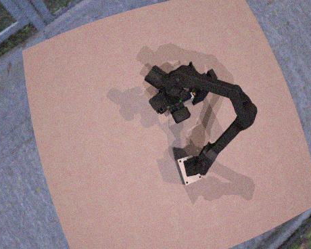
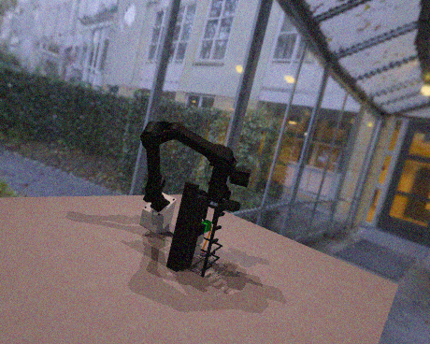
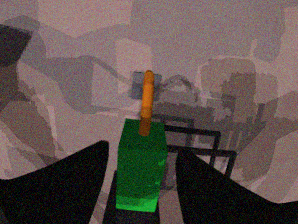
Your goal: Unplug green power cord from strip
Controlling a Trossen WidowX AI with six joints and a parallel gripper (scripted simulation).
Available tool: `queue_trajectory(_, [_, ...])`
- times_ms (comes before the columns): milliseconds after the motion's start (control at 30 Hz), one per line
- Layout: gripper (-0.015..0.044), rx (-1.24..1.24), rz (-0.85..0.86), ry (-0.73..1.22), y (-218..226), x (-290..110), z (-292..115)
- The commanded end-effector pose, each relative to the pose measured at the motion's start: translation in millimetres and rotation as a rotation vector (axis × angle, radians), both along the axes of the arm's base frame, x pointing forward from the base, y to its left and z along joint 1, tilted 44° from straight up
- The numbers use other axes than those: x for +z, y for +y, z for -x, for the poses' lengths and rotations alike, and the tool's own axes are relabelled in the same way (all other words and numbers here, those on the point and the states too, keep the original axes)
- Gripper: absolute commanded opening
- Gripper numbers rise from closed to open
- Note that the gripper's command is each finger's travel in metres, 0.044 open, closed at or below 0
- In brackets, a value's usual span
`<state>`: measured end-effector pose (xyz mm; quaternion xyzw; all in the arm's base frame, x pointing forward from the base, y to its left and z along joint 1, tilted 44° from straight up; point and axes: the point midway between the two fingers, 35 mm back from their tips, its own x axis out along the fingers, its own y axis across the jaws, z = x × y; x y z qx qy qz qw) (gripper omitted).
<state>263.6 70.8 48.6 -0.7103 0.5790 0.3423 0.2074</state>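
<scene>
The green plug [image 3: 141,167] [image 2: 206,226] stands between my fingers, with a short orange length of cord [image 3: 147,102] running from its far end. My gripper [image 3: 143,153] is open, with a gap between the plug and each black fingertip in the wrist view. In the top view only a speck of green [image 1: 180,101] shows beneath the arm. The power strip is mostly hidden by the plug, the fingers and the arm. Whether the plug sits in a socket cannot be told.
A tall black upright block [image 2: 184,229] stands right beside the plug. A black wire rack [image 2: 216,245] [image 3: 218,142] stands close on the other side. A small grey block [image 3: 137,89] lies beyond the plug. The arm's pale base box [image 2: 157,222] [image 1: 182,169] stands behind.
</scene>
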Motion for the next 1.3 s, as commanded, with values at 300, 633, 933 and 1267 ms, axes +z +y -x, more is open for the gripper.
queue_trajectory(300, [0.0440, 0.003, -0.002, -0.003, 45.3, -29.0, 13.7])
queue_trajectory(633, [0.0440, 0.002, -0.002, -0.003, 49.8, -32.2, 15.8])
queue_trajectory(933, [0.0440, 0.002, -0.002, -0.003, 49.8, -32.2, 15.8])
queue_trajectory(1267, [0.0440, 0.002, -0.002, -0.003, 49.8, -32.2, 15.8])
